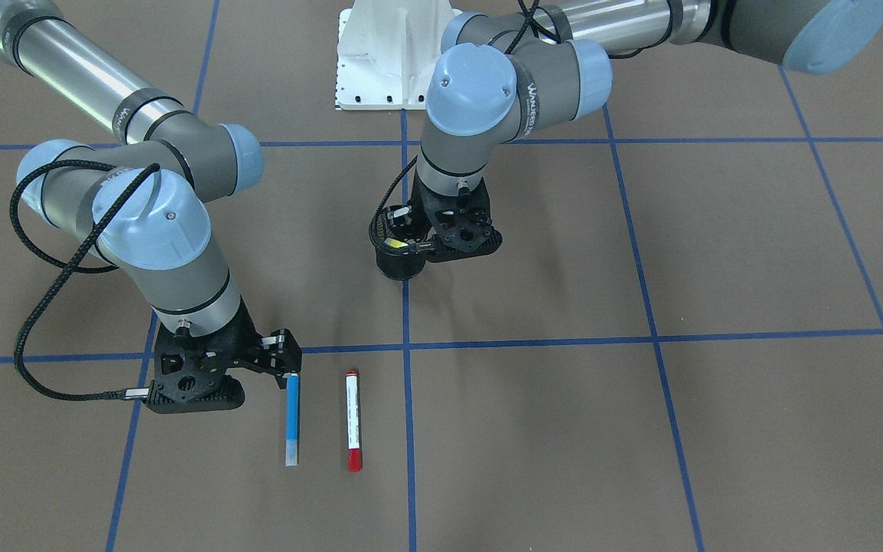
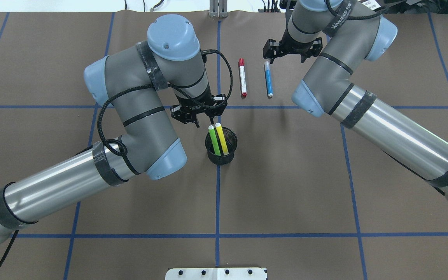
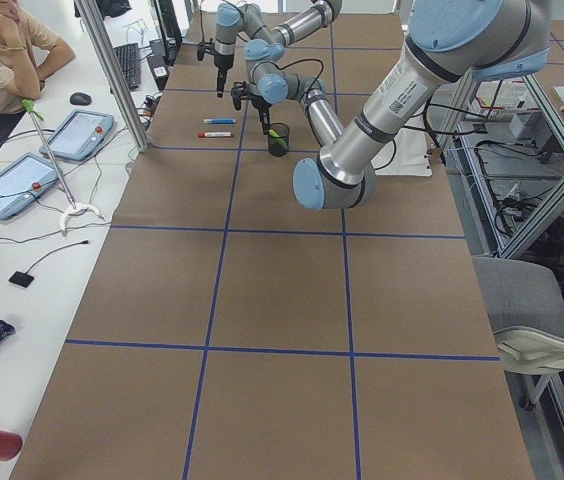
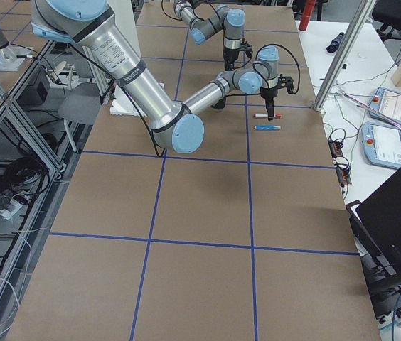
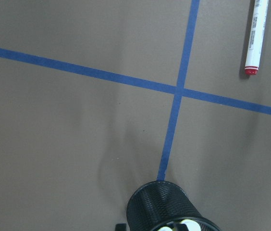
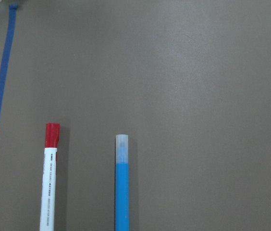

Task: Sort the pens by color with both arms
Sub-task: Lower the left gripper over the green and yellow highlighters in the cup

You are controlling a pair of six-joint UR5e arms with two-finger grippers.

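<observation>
Table: brown top, marked into squares by blue tape lines.

Left arm: bent over the middle of the table. Left gripper points down just beside the cup's rim, jaws apart, nothing held.

Right arm: reaches to the far side. Right gripper is raised close to the blue pen, jaws apart, nothing held.

Mounting base: white, at the robot's edge of the table.

Black mesh cup: upright on the centre tape line, on the robot's side of the cross line.

Red-capped pen: white barrel, flat on the table beyond the cross line, cap away from the robot.

Blue pen: flat, parallel to the red-capped pen, beside it but apart.

Green pen and yellow pen: both in the cup, side by side, leaning, tops above the rim.
</observation>
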